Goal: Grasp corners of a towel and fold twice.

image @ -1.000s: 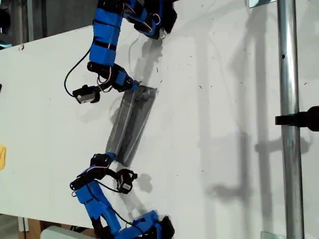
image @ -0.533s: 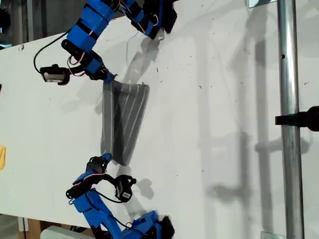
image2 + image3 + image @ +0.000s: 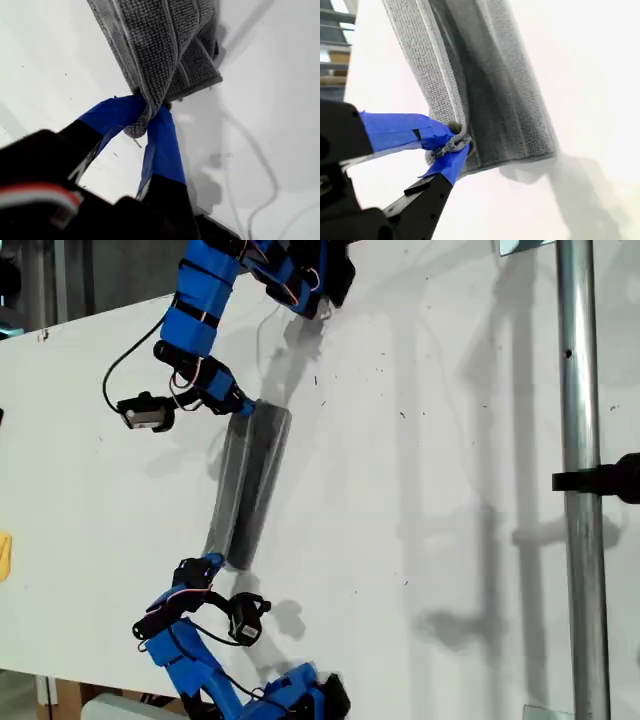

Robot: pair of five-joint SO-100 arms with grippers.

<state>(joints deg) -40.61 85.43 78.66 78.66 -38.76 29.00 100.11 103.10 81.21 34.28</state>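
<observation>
I see white table (image 3: 430, 460) | metal pole (image 3: 582, 440) upright at exterior view's right | black clamp (image 3: 605, 479) on pole | yellow object (image 3: 4, 556) at exterior view's left edge

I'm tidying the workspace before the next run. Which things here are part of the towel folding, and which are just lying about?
Part of the job:
- the towel, stretched between two grippers
- my first gripper, shut on a corner
- my second gripper, shut on a corner

Not part of the job:
- a yellow thing at the exterior view's left edge
- a metal pole with a black clamp
</observation>
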